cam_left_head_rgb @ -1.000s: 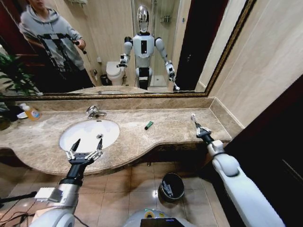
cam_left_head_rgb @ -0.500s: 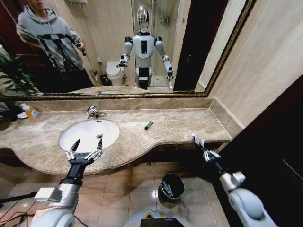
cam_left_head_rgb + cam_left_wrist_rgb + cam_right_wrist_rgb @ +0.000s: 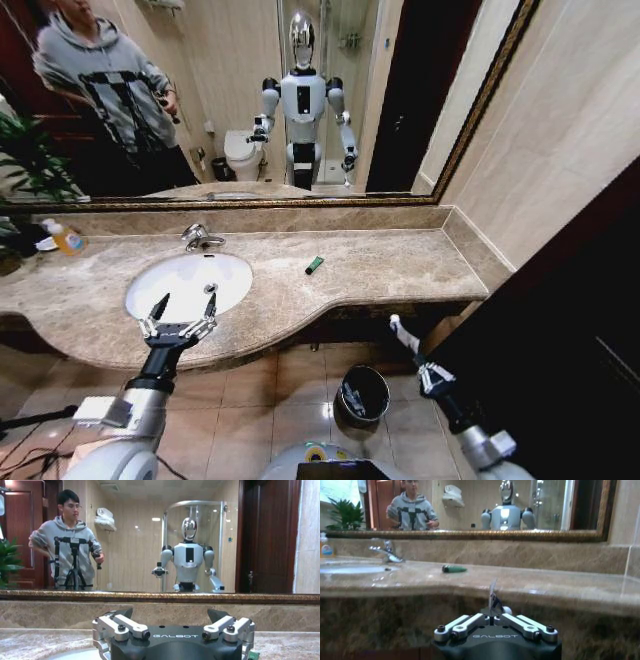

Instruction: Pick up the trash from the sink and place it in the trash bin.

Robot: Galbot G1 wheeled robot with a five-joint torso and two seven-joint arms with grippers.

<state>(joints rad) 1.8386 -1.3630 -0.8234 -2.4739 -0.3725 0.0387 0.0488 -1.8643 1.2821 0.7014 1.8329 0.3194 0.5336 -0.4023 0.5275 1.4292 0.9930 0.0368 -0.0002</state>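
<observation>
We see the right gripper (image 3: 418, 372) at about 5 o'clock in the head view, below the counter's front edge and above the floor tiles. Its jaws are pinched narrow on a small white tube (image 3: 403, 334), which sticks up and slightly leftward from the fingertips. In the right wrist view the same gripper (image 3: 493, 619) has its 2 fingers drawn together on the thin tube (image 3: 492, 592), whose upper end rises in front of the counter edge. The trash bin (image 3: 363, 394), dark and round with a shiny rim, stands on the floor just beside this gripper, toward 9 o'clock from it, and holds some pale items.

We see the left gripper (image 3: 181, 319) at about 8 o'clock in the head view, hovering over the near rim of the sink (image 3: 160, 275), its 2 fingers spread wide with nothing between them. The left wrist view shows that gripper (image 3: 172, 620) from behind, its fingers well apart, facing the mirror.

A short dark green stick (image 3: 314, 265) lies on the marble counter (image 3: 400, 262), near the picture's centre and well apart from the basin, toward 3 o'clock from it; it also shows in the right wrist view (image 3: 454, 569). The chrome faucet (image 3: 199, 237) stands at the basin's 12 o'clock. An orange-liquid bottle (image 3: 63, 236) stands at 9 o'clock, near the counter's back edge.
</observation>
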